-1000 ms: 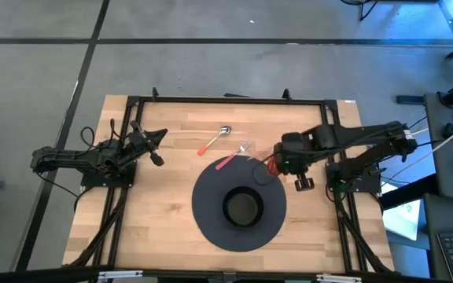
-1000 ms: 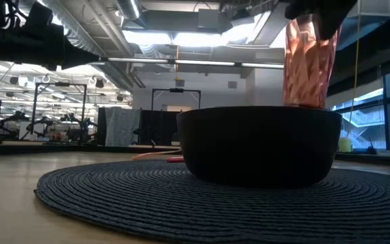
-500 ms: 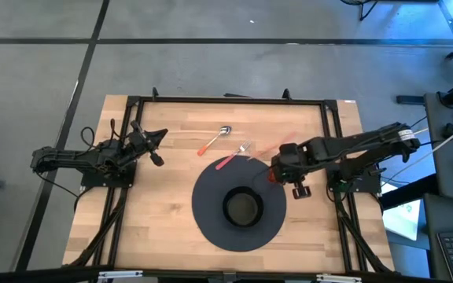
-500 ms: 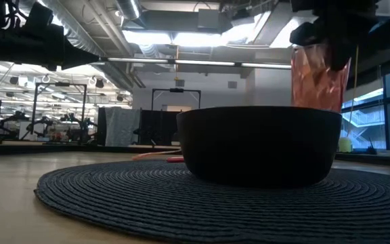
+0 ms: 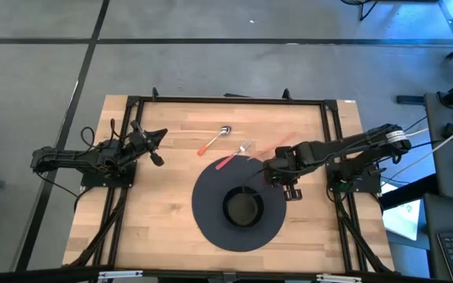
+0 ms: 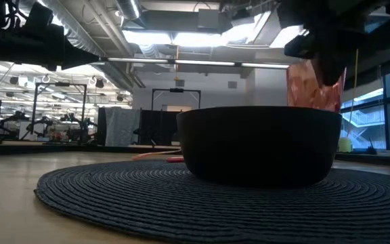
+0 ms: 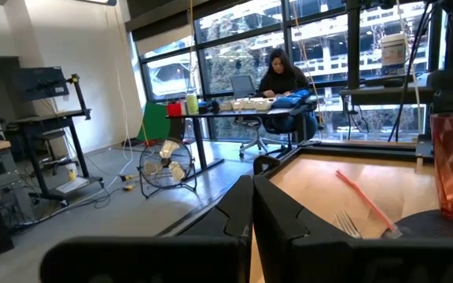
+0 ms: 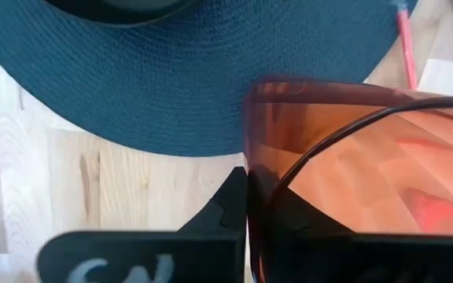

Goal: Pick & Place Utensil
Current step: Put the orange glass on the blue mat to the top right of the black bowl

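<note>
My right gripper is shut on a red see-through cup at the right edge of the round dark placemat. In the low view the cup stands upright behind the black bowl, which sits on the mat's middle and hides the cup's base. On the wood beyond the mat lie an orange-handled spoon and a pink utensil; a red-handled fork has its handle on the mat's far edge. My left gripper is shut and waits near the table's left edge. My right gripper pinches the cup's rim, one finger outside the wall and the other inside, seen through the plastic. The fingers come from above, pointing down. The cup is upright; whether its base rests on the mat, I cannot tell.
The table frame's black rails run along the far edge and both sides. Bare wood lies left of the mat. In the left wrist view a seated person works at a desk far beyond the table.
My right gripper has lowered the cup at the mat's right edge. It has stayed shut on the cup, and the cup has stayed upright.
</note>
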You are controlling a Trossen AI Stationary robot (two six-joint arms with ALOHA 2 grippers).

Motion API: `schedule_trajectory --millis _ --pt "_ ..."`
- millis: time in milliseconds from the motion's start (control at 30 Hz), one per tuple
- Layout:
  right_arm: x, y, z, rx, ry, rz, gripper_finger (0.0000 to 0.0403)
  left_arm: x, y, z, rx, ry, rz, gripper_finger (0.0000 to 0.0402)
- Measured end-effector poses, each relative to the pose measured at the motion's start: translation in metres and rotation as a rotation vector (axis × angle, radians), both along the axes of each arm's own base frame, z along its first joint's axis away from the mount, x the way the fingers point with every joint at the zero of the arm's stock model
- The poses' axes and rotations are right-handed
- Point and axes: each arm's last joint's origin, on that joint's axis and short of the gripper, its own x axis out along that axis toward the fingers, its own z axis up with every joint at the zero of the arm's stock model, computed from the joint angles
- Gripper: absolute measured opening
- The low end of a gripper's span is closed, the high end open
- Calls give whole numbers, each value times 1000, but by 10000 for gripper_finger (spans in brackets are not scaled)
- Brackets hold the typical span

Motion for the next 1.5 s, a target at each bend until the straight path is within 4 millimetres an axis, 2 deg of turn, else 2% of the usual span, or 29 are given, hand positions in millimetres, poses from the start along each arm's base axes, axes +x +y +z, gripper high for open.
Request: schedule_trajectory --millis 167,533,933,1133,1333,1500 --pt "5 1 -7 -8 25 8 11 0 0 0 0 0 0 3" --pt "10 2 1 4 -12 4 13 0 0 0 0 0 0 3" --pt "15 3 -6 4 15 10 19 0 0 0 0 0 0 3" --pt "15 3 -6 1 20 40 39 0 0 0 0 0 0 3" --pt "19 4 7 7 -20 40 78 0 0 0 0 0 0 3" --pt "22 4 29 15 -66 40 112 0 0 0 0 1 0 3"
